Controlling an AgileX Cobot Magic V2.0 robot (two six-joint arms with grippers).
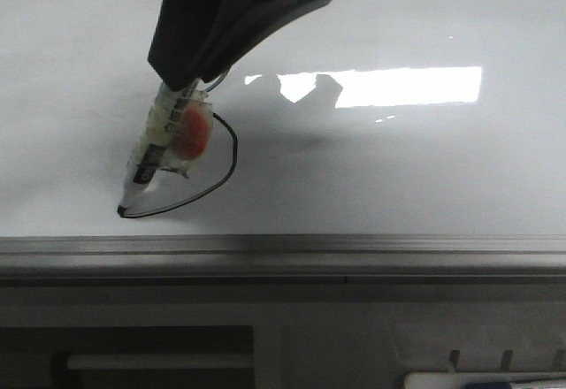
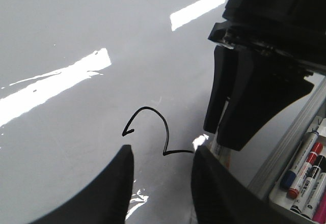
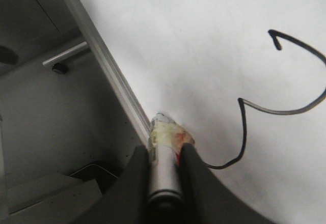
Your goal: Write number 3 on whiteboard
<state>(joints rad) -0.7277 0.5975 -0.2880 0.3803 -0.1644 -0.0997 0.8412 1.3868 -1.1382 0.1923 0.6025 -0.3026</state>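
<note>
Whiteboard (image 1: 424, 168) digit's top hidden behind taped marker (image 1: 168, 137).

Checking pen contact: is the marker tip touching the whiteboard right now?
Touching. In the front view, the marker tip sits on the whiteboard exactly where the black stroke ends, no gap visible.
</note>
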